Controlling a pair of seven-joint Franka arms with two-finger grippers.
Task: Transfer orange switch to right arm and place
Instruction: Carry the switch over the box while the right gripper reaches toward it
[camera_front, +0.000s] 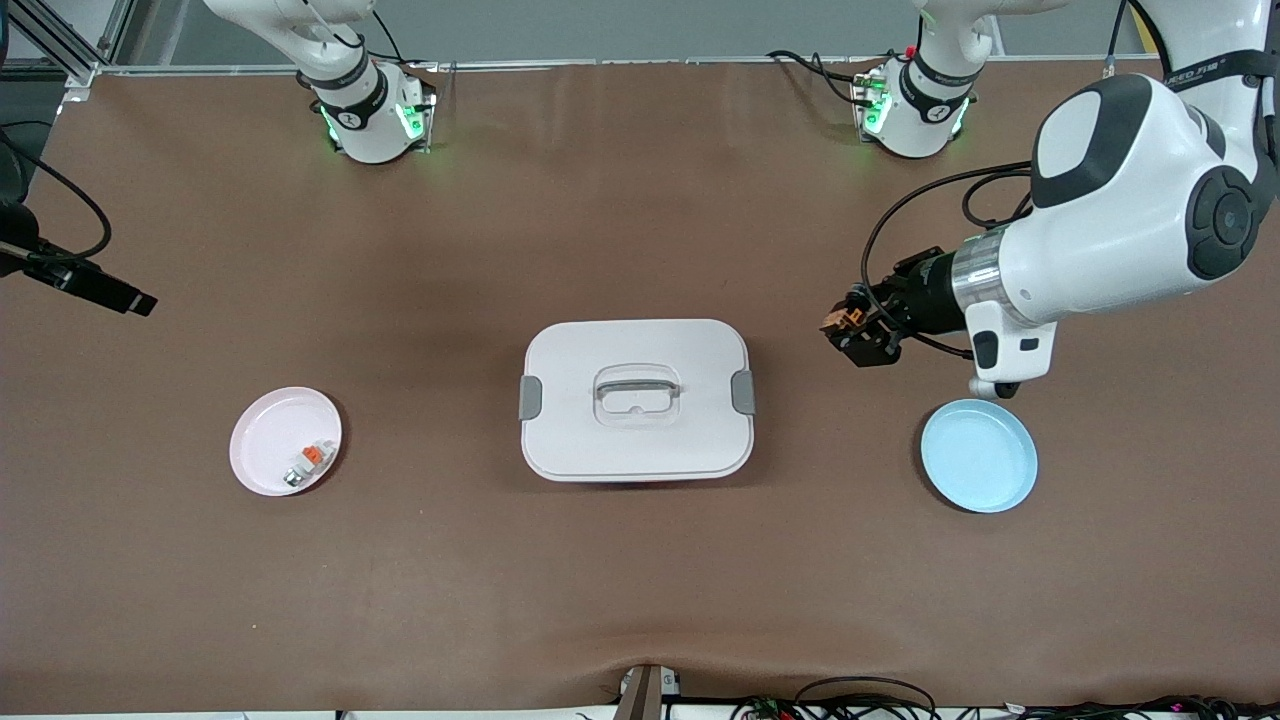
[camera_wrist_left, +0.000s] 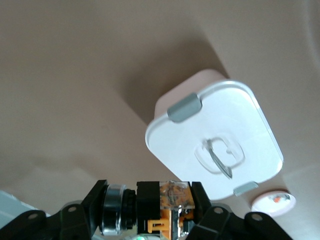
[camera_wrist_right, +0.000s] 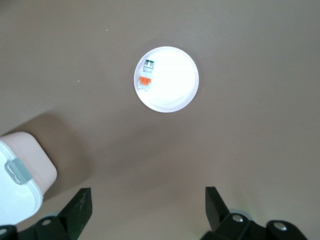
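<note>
In the front view we see the left gripper (camera_front: 850, 330) up over the brown table (camera_front: 640, 580), between the white lidded box with grey clips (camera_front: 637, 400) at the table's middle and the edge at the left arm's end. Its fingers are clamped on the small black-bodied orange switch (camera_front: 848, 318). A round light-blue plate (camera_front: 979, 455) lies just nearer the front camera than that gripper. A round pale-pink plate (camera_front: 285, 441) sits toward the right arm's end, with a small grey-white part with an orange piece (camera_front: 310, 460) on it. Only a dark piece of the right arm (camera_front: 85, 282) shows, at that end.

In the left wrist view we see the switch (camera_wrist_left: 167, 210) pinched between the black fingers (camera_wrist_left: 202, 202), with the box (camera_wrist_left: 215, 132) and pink plate (camera_wrist_left: 273, 202) below.

In the right wrist view we see the right gripper (camera_wrist_right: 147, 210) over bare table, its fingers (camera_wrist_right: 80, 210) spread wide apart, holding nothing. The pink plate (camera_wrist_right: 172, 92) with its grey-white part (camera_wrist_right: 145, 79) lies below, the box's corner (camera_wrist_right: 25, 180) at the side.
</note>
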